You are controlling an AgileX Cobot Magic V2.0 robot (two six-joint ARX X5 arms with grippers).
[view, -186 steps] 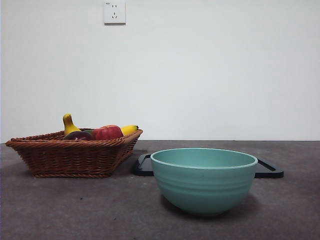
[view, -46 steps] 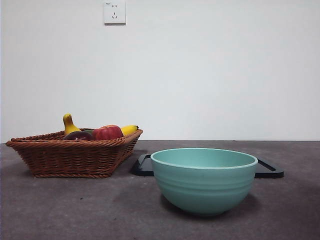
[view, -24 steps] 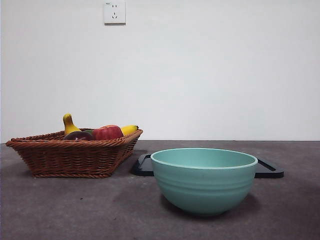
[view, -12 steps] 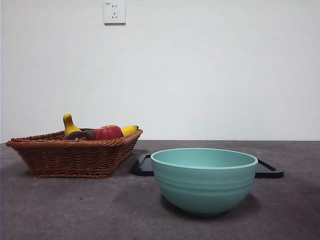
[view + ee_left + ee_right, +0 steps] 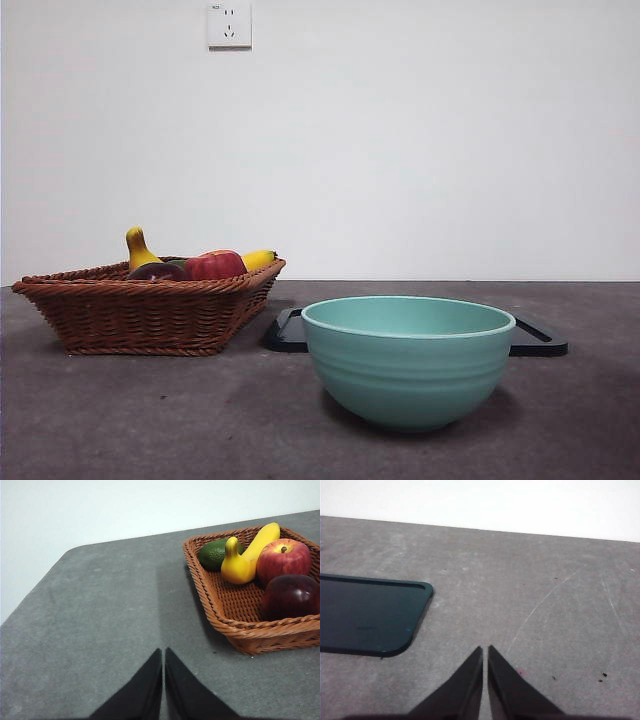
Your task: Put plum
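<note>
The plum [image 5: 291,596], dark maroon and glossy, lies in the wicker basket [image 5: 235,625] beside the red apple [image 5: 283,560]. In the front view the plum [image 5: 157,271] peeks over the rim of the basket [image 5: 150,310] at the left. My left gripper [image 5: 163,652] is shut, with bare table under it, a short way from the basket. Over grey table beside the dark tray [image 5: 367,615], my right gripper [image 5: 485,650] is shut too. Neither arm shows in the front view.
The basket also holds a yellow gourd-shaped fruit [image 5: 237,565], a banana [image 5: 262,537] and an avocado [image 5: 216,553]. A teal bowl [image 5: 408,360] stands front and centre, with the dark tray [image 5: 535,338] behind it. A wall socket [image 5: 229,24] is on the wall.
</note>
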